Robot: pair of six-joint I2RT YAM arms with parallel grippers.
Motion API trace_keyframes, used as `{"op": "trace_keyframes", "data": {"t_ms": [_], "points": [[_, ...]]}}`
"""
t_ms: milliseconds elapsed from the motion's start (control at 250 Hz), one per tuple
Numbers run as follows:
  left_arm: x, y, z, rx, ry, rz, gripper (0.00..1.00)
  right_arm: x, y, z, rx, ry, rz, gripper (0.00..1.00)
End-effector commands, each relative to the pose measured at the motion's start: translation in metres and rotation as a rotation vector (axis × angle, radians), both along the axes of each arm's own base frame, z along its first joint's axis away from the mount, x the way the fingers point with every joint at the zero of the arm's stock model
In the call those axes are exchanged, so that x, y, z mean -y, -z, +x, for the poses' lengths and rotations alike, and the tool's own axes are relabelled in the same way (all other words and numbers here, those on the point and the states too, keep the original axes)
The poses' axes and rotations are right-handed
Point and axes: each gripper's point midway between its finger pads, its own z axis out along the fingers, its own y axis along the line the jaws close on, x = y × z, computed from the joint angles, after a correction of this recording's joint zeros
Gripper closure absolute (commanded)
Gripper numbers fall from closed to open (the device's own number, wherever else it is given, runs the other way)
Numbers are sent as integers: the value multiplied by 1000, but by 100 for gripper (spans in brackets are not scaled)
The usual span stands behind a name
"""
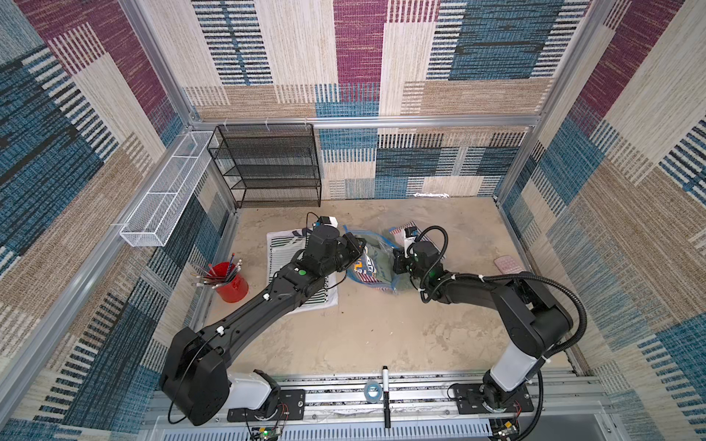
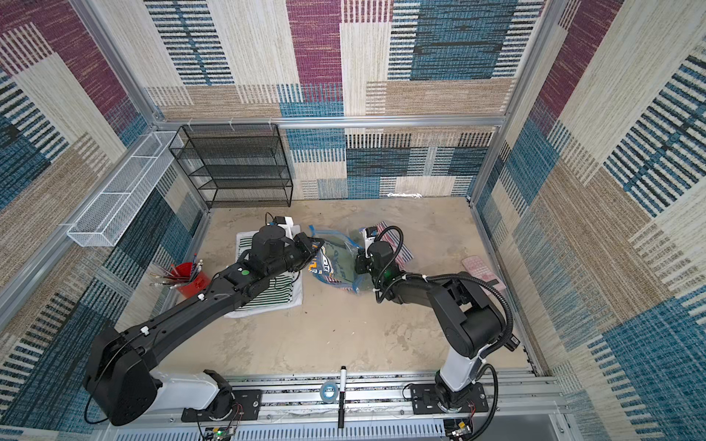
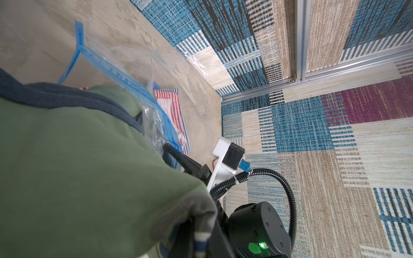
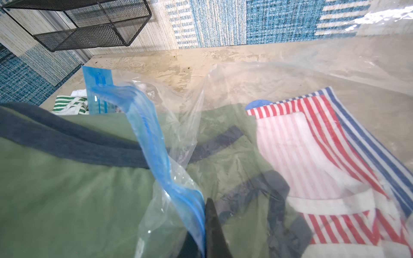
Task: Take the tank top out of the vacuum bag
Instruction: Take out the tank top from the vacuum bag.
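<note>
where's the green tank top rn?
In both top views the green tank top is mid-table, partly out of the vacuum bag, between the left gripper and the right gripper, right of the green-striped cloth.

Black mesh shelf rack (image 1: 267, 164) stands against the back wall, with a long white wire basket (image 1: 168, 191) hung on the side wall just beside it. A red cup (image 1: 231, 284) stuffed with pencils (image 1: 208, 273) sits on the beige worktop (image 1: 363, 336) near that same wall. By the opposite wall lies a flat pink thing (image 1: 508, 264) (calculator maybe, can't quite tell). On the front metal rail (image 1: 420, 397), a black marker (image 1: 386, 397) lies just beside a small tape roll (image 1: 373, 391).
</note>
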Motion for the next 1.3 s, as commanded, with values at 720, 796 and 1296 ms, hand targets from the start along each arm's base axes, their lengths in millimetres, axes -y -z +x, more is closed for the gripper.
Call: {"op": "trace_keyframes", "data": {"t_ms": [720,796,1296], "points": [[-52,-102,-28,172,-86,133,100,-5,-6,1,14,-15,26,100],[-57,-111,-29,188,-102,146,100,-6,-7,1,14,-20,28,100],[-94,-140,-28,250,-232,240,100,-7,-7,0,14,-32,31,100]]}}
